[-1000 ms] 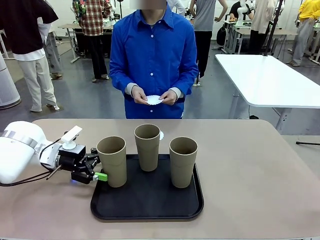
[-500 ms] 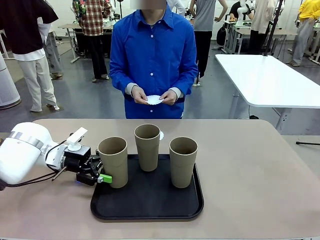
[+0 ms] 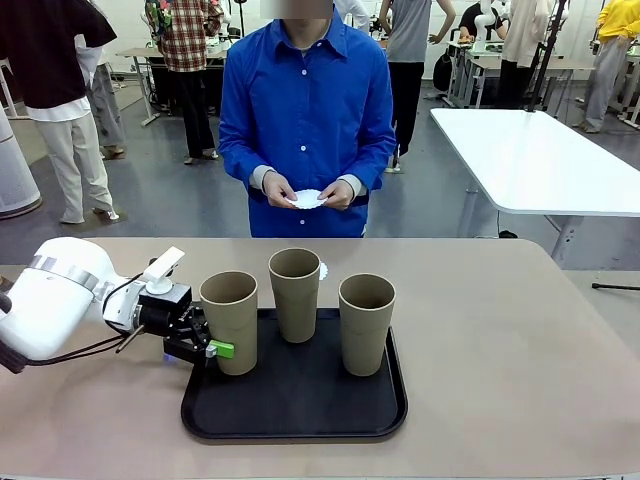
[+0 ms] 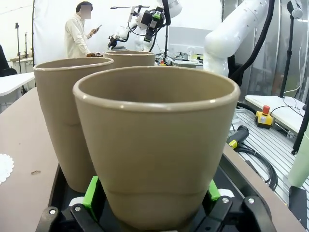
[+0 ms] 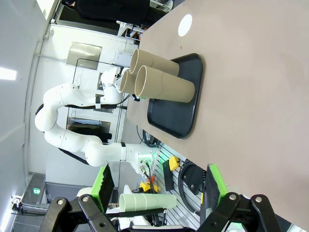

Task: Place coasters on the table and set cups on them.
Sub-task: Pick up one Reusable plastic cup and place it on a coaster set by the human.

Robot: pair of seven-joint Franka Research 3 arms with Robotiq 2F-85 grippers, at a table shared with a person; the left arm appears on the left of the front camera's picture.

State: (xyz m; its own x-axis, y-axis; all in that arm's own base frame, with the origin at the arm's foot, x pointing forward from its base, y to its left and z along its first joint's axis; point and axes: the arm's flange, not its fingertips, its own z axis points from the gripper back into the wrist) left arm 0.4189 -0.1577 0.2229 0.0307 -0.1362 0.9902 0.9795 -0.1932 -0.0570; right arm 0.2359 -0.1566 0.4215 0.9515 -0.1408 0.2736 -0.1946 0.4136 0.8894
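No lettering, brand, number or label can be read in any of the three views. The yellow box with a red button (image 4: 263, 116), seen in the left wrist view, carries no marking large enough to make out. The small green-lit panel (image 5: 36, 190) on the wall in the right wrist view is too small and blurred to read.
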